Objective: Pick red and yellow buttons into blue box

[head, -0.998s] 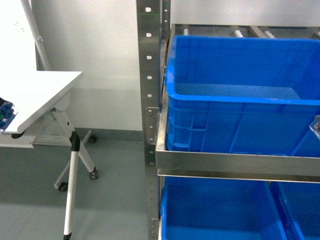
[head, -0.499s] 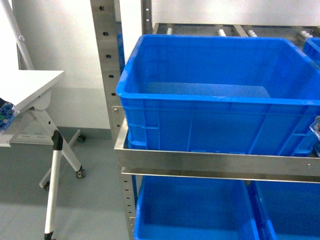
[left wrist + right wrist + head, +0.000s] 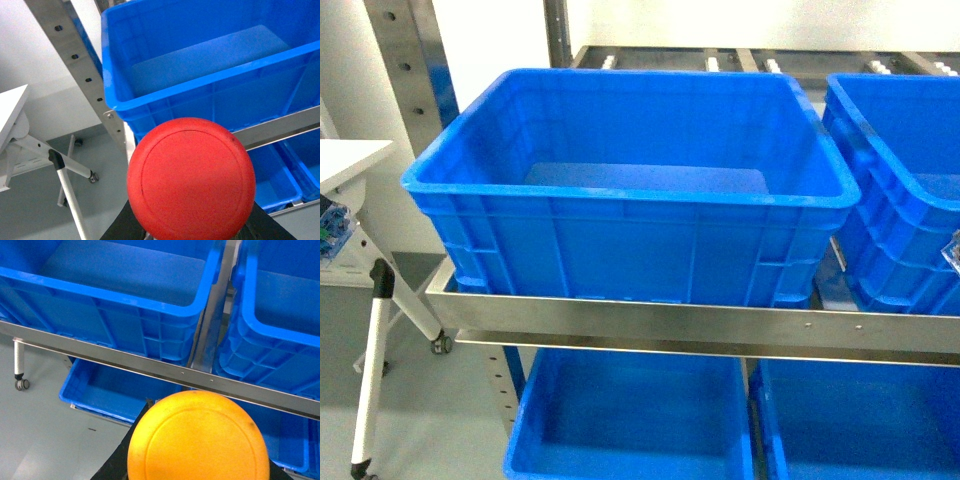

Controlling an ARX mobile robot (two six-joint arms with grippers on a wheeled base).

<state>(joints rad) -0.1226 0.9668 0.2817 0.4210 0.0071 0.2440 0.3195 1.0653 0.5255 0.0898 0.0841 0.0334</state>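
Red button [image 3: 191, 178] fills the left wrist view's lower centre and yellow button [image 3: 198, 438] the right's, each apparently gripped though fingers are hidden; released short of the blue box [image 3: 620, 185], either could drop to the floor.

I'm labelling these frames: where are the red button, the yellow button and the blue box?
red button [image 3: 191, 180], left wrist view, cap centre
yellow button [image 3: 198, 440], right wrist view, cap centre
blue box [image 3: 620, 193], head view, near rim
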